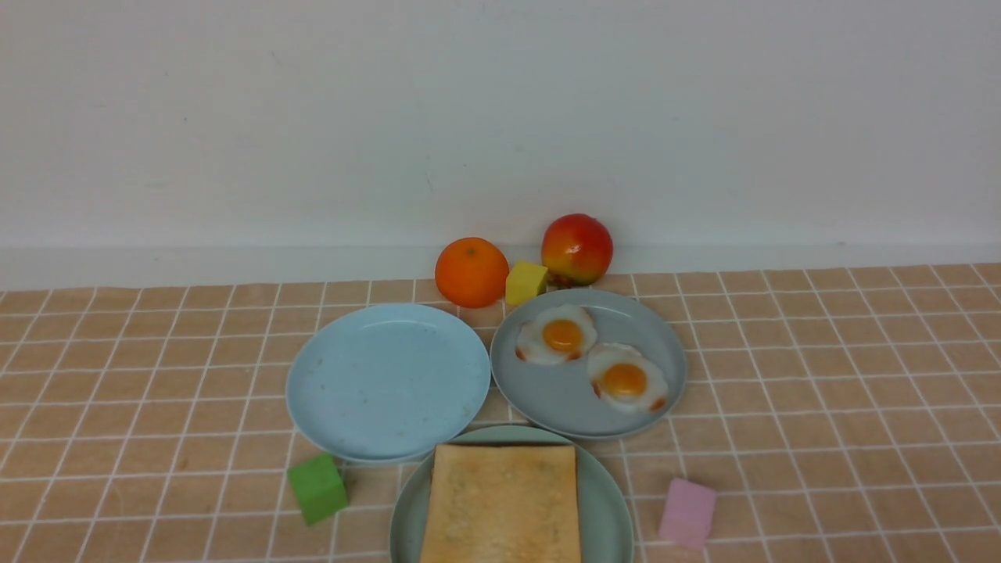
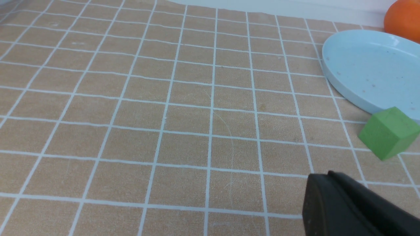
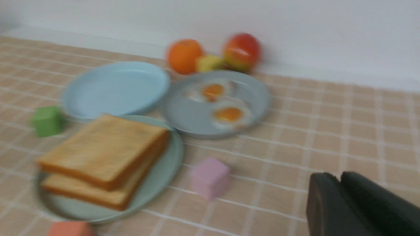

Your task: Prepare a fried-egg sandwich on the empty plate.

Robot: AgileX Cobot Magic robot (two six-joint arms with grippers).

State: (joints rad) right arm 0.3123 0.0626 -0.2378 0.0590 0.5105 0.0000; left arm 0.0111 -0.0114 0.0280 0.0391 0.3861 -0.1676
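Observation:
The pale mint-green plate (image 1: 608, 500) sits at the near middle of the table, with a golden-brown toast slice (image 1: 500, 500) on top. In the right wrist view two toast slices (image 3: 101, 147) lie stacked on that plate (image 3: 165, 170); I cannot see whether anything lies between them. Two fried eggs (image 1: 557, 335) (image 1: 627, 378) rest on the grey-blue plate (image 1: 547, 403). Neither gripper shows in the front view. My left gripper (image 2: 325, 175) is shut and empty over bare cloth. My right gripper (image 3: 336, 175) has its fingers together, empty, to the right of the plates.
An empty light blue plate (image 1: 387, 379) lies left of the egg plate. A green cube (image 1: 317, 487) and a pink block (image 1: 688, 512) flank the mint plate. An orange (image 1: 471, 271), a yellow cube (image 1: 525, 282) and a red-yellow fruit (image 1: 576, 249) stand by the wall.

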